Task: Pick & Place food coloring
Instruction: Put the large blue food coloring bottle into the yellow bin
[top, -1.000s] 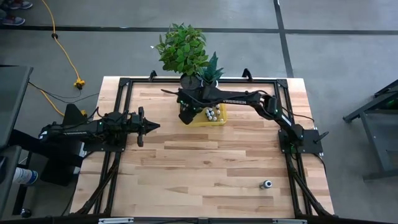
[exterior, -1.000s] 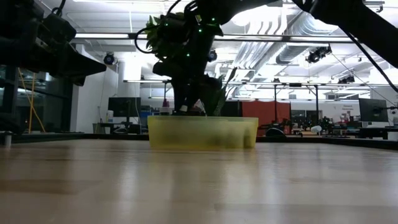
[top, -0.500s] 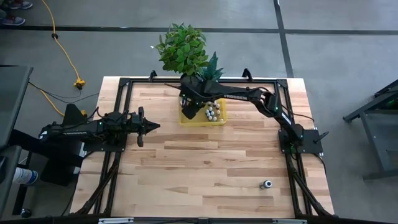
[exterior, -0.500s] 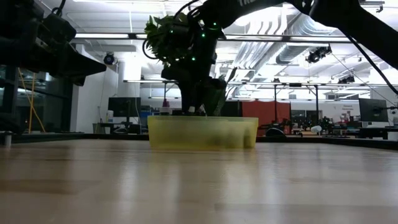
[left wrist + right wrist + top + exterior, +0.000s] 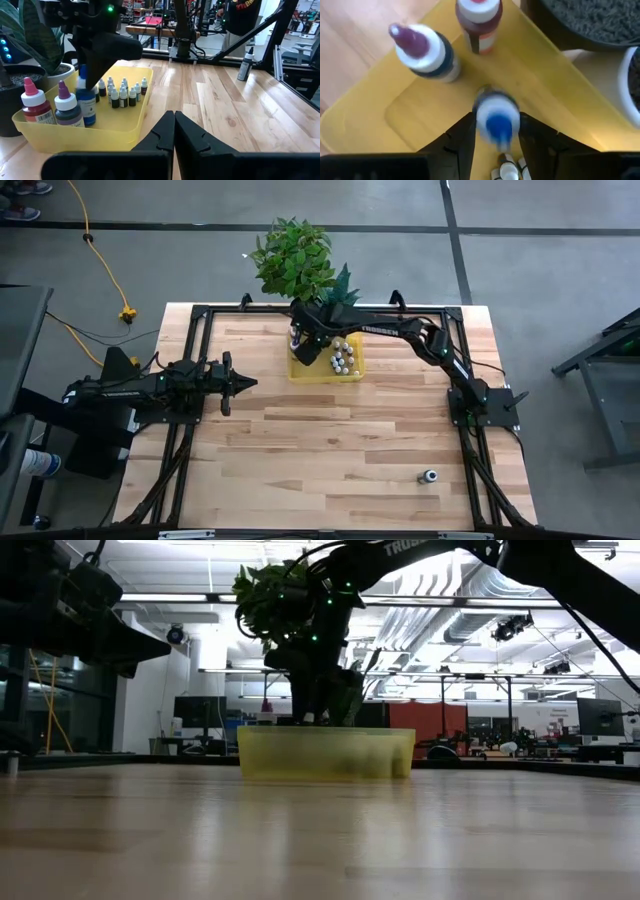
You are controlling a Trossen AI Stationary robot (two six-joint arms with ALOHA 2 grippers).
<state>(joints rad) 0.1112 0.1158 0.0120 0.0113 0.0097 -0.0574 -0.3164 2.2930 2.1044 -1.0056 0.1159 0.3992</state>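
Wooden bench [image 5: 330, 440], translucent yellow tray [image 5: 120, 127] at the back.
Blue-capped plastic bottle [image 5: 495, 117], light and slippery, is between the right jaws [image 5: 492, 132]; left jaws [image 5: 174, 131] are closed, empty.

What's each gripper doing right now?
Left gripper: shut, empty, waiting over the table's left side.
Right gripper: over the yellow tray, fingers around a blue-capped bottle; whether it grips cannot be told.

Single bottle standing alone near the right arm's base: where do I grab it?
Grip the lone bottle by its dark straight body, below the whitish cap, probably coming down from above. It stands upright on bare table, nothing close by; the narrow cap would likely slip.
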